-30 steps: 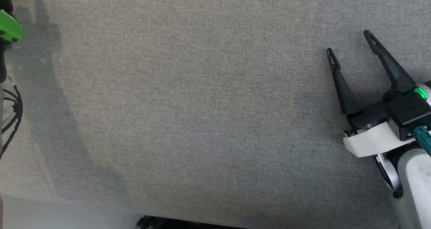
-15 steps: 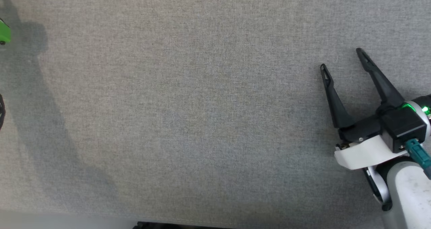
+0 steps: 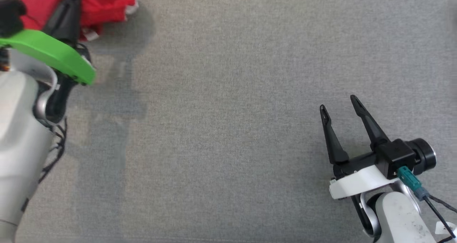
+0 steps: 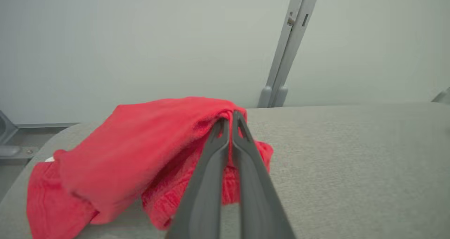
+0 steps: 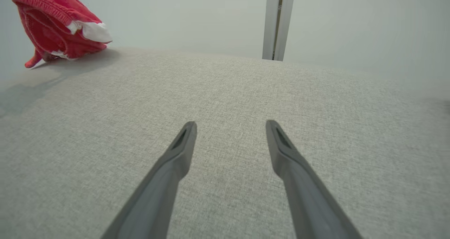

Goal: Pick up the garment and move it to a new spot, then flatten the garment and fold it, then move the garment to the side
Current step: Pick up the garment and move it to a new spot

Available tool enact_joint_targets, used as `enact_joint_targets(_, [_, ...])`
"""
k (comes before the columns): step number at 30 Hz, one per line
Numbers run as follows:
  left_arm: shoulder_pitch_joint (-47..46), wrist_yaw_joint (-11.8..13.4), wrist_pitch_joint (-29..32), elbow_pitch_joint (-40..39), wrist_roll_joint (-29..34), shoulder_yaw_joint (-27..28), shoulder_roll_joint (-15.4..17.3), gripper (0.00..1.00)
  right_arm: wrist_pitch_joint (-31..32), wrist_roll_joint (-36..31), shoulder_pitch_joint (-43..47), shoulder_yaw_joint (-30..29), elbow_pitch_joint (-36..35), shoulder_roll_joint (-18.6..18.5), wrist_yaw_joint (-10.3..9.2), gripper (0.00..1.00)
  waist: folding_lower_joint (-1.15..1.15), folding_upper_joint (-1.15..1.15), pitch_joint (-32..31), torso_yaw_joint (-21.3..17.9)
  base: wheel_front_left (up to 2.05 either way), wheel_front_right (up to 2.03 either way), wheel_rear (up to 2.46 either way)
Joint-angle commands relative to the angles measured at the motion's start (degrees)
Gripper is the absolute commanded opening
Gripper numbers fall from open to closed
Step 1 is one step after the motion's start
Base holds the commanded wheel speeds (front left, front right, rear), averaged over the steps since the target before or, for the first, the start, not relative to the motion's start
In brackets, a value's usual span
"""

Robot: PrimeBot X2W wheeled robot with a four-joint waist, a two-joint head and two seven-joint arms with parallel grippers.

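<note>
Newly snapped shut vs a second ago: left gripper (image 4: 228,117), fingers pinching fold of red garment (image 4: 133,140), bunched at far left of grey tabletop (image 3: 228,121). Right gripper (image 3: 338,104) fingers spread wide, well apart from it.

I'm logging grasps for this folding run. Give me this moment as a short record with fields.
surface: grey woven fabric
garment: red, bunched, at the far left
left gripper: shut on a fold of the garment
right gripper: open, over bare surface, apart from the garment
stage: grasp made; garment not yet flattened or folded
</note>
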Motion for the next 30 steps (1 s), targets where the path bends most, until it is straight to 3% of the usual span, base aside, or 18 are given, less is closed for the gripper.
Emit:
enact_joint_targets(1, [2.34,0.78,0.75,-2.76,-0.77,-0.37,-0.58,0.0,-0.66,0.48,1.06,-0.02,0.86,0.49,-0.09,1.0,0.0,0.0,-8.26,-2.56,0.0,0.0,0.0])
enact_joint_targets(5, [7.36,4.09,4.45,-16.18,-2.46,-2.09,-1.77,0.0,-1.48,1.44,1.32,-0.35,3.02,1.25,-0.09,1.0,0.0,0.0,-11.85,-4.92,0.0,0.0,0.0])
enact_joint_targets(14, [16.32,14.34,12.22,-49.2,-7.44,-6.01,-4.94,0.0,-1.81,3.76,2.54,-1.48,3.86,1.81,-0.09,1.0,0.0,0.0,-16.11,-11.34,0.0,0.0,0.0])
enact_joint_targets(19, [18.14,19.33,15.17,-59.37,-11.07,-7.41,-8.52,0.0,-1.82,5.61,3.13,-1.64,2.93,1.83,-0.09,1.0,0.0,0.0,-16.22,-14.52,0.0,0.0,0.0])
enact_joint_targets(25, [20.47,23.04,17.14,-57.94,-15.82,-6.64,-10.32,0.0,-1.81,7.0,2.85,-1.08,2.34,1.83,-0.09,1.0,0.0,0.0,-14.88,-17.96,0.0,0.0,0.0])
enact_joint_targets(30, [21.96,23.41,16.12,-41.94,-20.17,-1.59,-9.46,0.0,-1.81,7.76,2.34,-0.7,2.11,1.84,-0.09,1.0,0.0,0.0,-13.34,-20.47,0.0,0.0,0.0])
